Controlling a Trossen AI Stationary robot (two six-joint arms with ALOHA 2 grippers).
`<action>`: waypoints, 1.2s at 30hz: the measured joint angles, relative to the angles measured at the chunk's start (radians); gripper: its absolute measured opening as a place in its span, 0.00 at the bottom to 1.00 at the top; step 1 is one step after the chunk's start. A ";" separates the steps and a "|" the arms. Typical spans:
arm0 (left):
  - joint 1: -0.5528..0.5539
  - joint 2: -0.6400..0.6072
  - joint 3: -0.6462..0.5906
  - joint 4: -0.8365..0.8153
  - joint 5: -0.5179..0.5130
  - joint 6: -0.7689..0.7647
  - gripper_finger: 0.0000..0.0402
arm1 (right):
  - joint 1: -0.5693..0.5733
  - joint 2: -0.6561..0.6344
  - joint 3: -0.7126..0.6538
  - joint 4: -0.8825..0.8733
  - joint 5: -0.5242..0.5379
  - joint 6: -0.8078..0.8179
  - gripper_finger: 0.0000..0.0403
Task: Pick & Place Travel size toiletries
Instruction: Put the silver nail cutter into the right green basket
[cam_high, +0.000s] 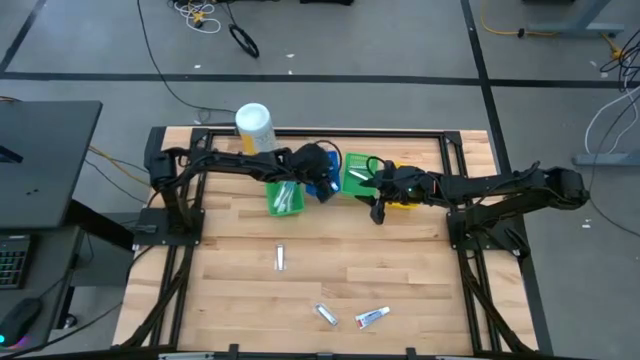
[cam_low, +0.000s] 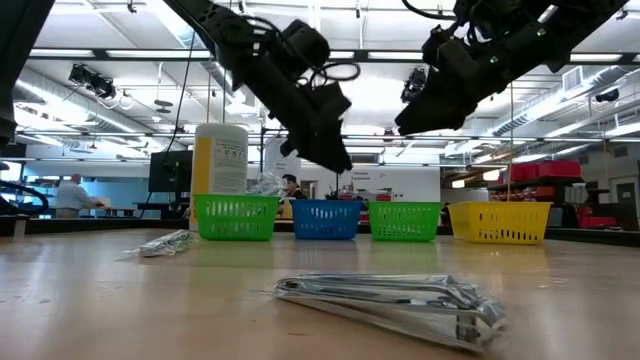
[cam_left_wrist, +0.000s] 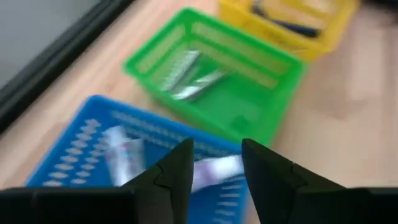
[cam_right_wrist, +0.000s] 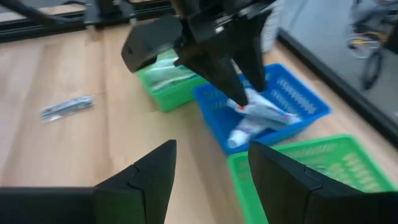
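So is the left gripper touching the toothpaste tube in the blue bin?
Cannot tell. In the right wrist view the left gripper overlaps the tube above the blue bin, hiding any gap or contact.

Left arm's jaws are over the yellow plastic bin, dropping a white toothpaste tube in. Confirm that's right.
Wrong bin. In the right wrist view the left gripper is over the blue plastic bin, with the white toothpaste tube below its jaws. The yellow plastic bin is elsewhere.

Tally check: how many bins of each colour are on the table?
Green bins: 2
Blue bin: 1
Yellow bin: 1
Total: 4
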 joint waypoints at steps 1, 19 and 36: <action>-0.012 -0.009 0.005 -0.012 0.016 -0.003 0.35 | 0.000 0.000 0.000 0.001 -0.025 0.000 0.52; -0.408 -0.184 0.022 -0.471 -0.182 -0.067 0.32 | 0.141 0.000 0.000 0.058 -0.251 0.050 0.52; -0.559 -0.186 0.011 -0.712 -0.376 -0.562 0.32 | 0.412 0.116 0.103 0.230 -0.092 0.072 0.52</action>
